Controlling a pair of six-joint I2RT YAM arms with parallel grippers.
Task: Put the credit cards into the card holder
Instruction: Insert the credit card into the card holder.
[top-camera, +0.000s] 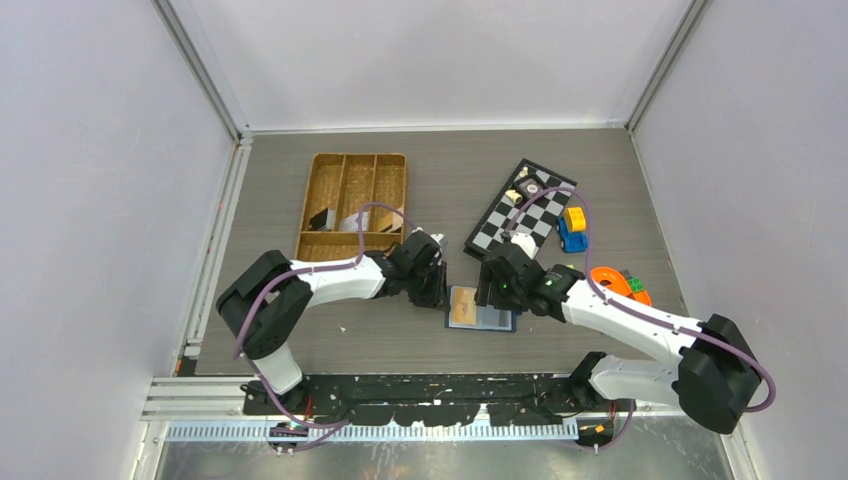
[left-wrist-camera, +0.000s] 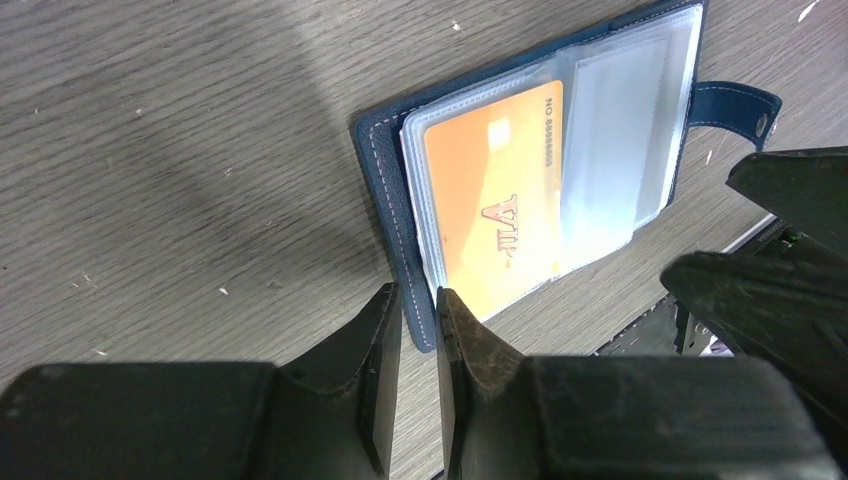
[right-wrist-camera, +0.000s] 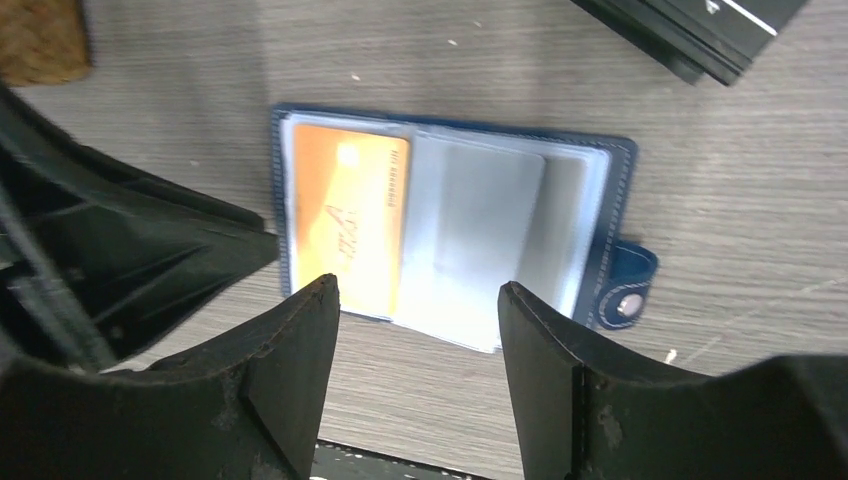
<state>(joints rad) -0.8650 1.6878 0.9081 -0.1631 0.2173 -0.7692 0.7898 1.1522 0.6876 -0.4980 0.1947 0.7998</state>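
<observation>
Now, card holder (left-wrist-camera: 385, 170): open flat on table (left-wrist-camera: 150, 150);
orange card (left-wrist-camera: 495, 200): inside its left clear sleeve;
left gripper (left-wrist-camera: 418, 305): jaws nearly closed at holder's left edge, grip unclear;
right gripper (right-wrist-camera: 418, 290): jaws apart, empty, above holder

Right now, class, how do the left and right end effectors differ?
The left end effector is nearly closed, at the card holder's edge; the right end effector stands wide open, holding nothing. The left sits by the orange card; the right by the snap tab. Both are black, two-fingered.
</observation>
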